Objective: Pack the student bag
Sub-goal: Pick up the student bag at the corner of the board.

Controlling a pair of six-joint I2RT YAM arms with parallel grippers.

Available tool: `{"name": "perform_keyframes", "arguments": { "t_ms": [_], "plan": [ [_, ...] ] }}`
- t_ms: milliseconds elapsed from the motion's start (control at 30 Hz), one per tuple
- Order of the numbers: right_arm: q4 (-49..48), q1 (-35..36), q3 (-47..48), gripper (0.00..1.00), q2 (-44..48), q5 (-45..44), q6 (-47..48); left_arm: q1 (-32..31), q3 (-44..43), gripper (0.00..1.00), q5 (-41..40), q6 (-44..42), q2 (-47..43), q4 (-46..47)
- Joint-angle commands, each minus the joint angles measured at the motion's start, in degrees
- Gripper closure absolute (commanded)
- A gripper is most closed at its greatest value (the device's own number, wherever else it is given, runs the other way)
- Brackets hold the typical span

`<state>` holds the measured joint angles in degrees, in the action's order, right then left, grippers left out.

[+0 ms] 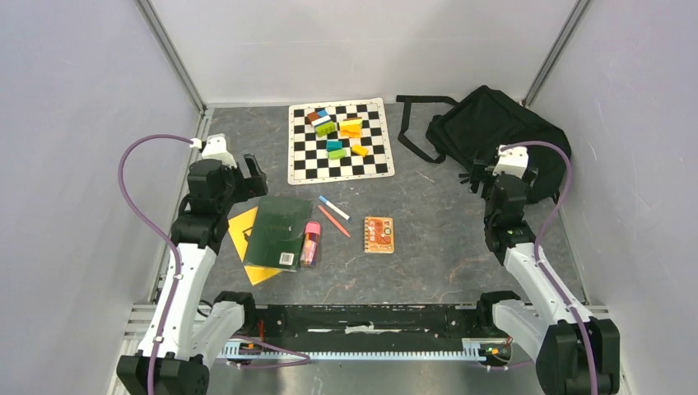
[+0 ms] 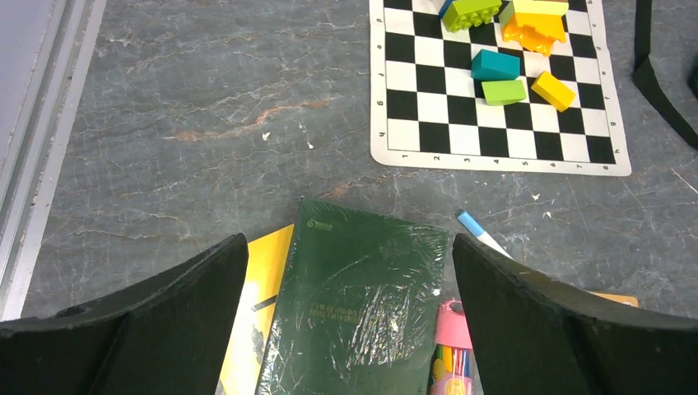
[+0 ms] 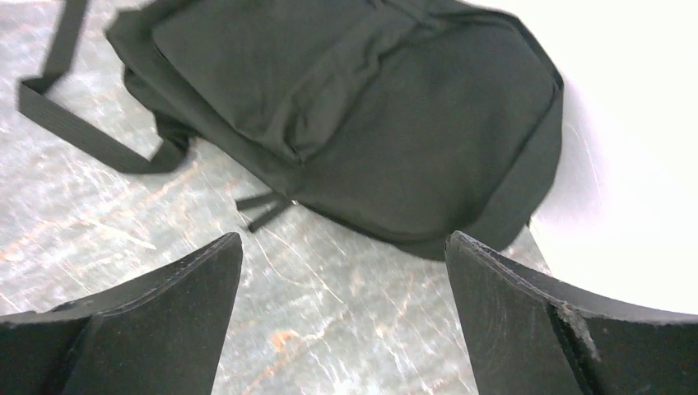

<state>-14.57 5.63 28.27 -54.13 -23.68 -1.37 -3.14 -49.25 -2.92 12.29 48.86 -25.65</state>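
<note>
Nothing is packed yet. The left pincer (image 2: 347, 247), spread and empty, is held over the notebook (image 2: 354, 304); the right pincer (image 3: 342, 243), likewise, is aimed at the bag (image 3: 370, 107), which probably must be opened first.

The bag (image 1: 473, 123) (image 3: 370, 107), a large soft black fabric backpack, is lying slumped and flat on the table (image 1: 444, 271) at its far right corner, its right side resting close against the right wall (image 1: 642, 123). Its long black straps (image 1: 411, 132) (image 3: 74, 123) are trailing out to the left across the table, one forming a loose loop, while two short black tabs (image 3: 263, 210) are sticking out from its near edge. The fabric is sagging in soft folds with a pocket seam running across the front, and whether any zip is standing open is not showing.
</note>
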Motion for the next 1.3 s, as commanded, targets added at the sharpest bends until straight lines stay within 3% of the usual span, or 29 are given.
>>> {"name": "perform_keyframes", "arguments": {
  "t_ms": [0,167,300,467,600,800,967,1267],
  "plan": [
    [7.2,0.0,-0.1,0.02,2.9,-6.0,-1.5,-0.3,-1.2,0.00,-2.4,1.7,-0.4,1.1],
    [7.4,-0.3,-0.4,0.02,6.0,-5.6,-1.8,-0.4,-3.3,0.00,-3.7,4.0,0.3,1.2],
    [13.6,-0.3,4.1,0.02,3.0,-7.5,-3.2,-0.5,-7.0,0.00,2.6,7.0,1.9,5.8],
    [19.6,-2.3,9.9,0.02,-2.5,-10.7,-8.5,-0.6,-17.4,0.00,6.8,5.8,11.7,3.6],
    [20.6,-9.1,14.2,0.02,-7.2,-0.7,-12.4,-0.5,-17.6,0.00,12.0,4.8,15.6,4.0],
    [22.5,-19.4,22.0,0.02,-21.4,19.8,-16.8,-0.1,-13.6,0.00,17.7,7.0,12.3,5.9],
    [25.3,-22.2,26.7,0.02,-30.4,20.7,-17.0,0.0,-12.5,0.00,23.1,9.4,12.3,7.6],
    [13.6,-31.3,15.7,0.01,-30.6,34.4,-26.1,0.1,-13.2,0.00,23.8,9.3,13.8,6.1]
  ]
}}
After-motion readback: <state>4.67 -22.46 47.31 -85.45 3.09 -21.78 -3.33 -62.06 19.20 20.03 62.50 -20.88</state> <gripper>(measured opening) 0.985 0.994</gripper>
